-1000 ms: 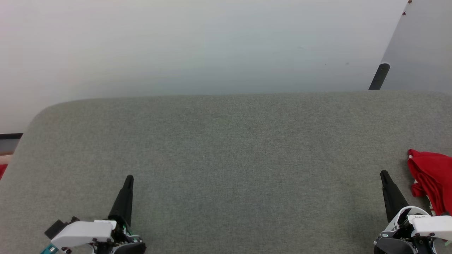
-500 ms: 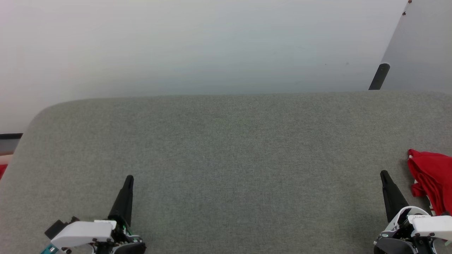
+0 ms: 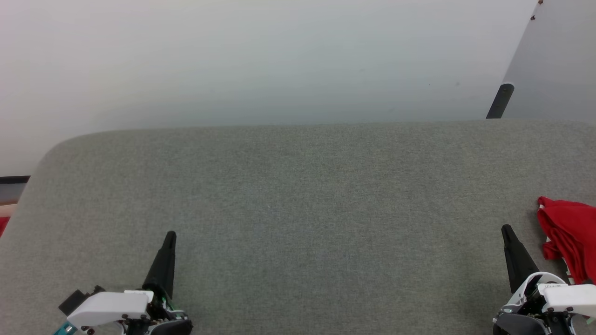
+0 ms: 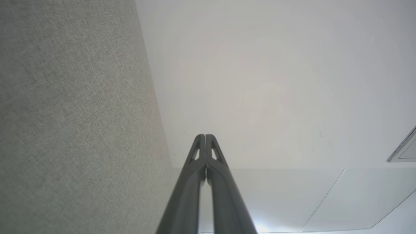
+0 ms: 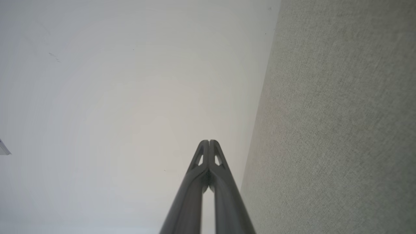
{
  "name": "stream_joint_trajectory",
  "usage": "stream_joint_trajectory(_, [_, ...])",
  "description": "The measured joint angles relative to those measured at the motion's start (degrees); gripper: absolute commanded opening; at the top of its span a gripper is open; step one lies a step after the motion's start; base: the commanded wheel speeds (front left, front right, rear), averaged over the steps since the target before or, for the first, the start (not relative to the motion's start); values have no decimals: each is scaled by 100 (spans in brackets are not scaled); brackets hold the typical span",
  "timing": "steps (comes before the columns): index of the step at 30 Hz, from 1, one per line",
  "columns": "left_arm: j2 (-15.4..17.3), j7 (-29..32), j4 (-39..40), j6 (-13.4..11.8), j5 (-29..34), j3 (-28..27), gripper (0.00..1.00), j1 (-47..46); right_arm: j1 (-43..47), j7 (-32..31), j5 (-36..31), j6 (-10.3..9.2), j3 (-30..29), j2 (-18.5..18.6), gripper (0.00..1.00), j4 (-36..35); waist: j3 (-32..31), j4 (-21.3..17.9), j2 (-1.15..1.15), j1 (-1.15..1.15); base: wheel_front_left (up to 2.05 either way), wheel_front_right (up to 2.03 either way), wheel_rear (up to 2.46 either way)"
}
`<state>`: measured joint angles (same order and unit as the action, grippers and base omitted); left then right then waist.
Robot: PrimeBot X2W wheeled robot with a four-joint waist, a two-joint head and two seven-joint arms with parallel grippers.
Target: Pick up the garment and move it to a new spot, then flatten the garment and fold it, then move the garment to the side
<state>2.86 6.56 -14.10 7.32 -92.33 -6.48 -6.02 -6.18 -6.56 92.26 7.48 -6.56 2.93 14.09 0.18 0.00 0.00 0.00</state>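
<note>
both end effectors are pinched fully closed with nothing in them. the right end effector (image 3: 505, 228) hovers low over the grey counter (image 3: 298, 209), and the left end effector (image 3: 170, 235) is well to its left. the red garment (image 3: 570, 228) lies bunched just right of the right end effector, with a sliver of white showing, and the frame cuts it off. it could be waiting for pickup or already set aside. it looks rumpled, so i can't confirm a fold.

Nothing has moved since a second ago, not the black left gripper (image 3: 170, 235), the black right gripper (image 3: 505, 229) or the crumpled red garment (image 3: 565, 232).

Tabletop (image 3: 298, 186) matt woven cloth; garment (image 3: 570, 232) smooth cloth.
</note>
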Motion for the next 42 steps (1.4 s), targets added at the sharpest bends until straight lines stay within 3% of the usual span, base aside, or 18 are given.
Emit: stream_joint_trajectory(42, [0, 0, 0, 0, 0, 0, 0, 0, 0, 0, 0, 0, 0, 0, 0, 0, 0, 0, 0, 0, 0, 0, 0])
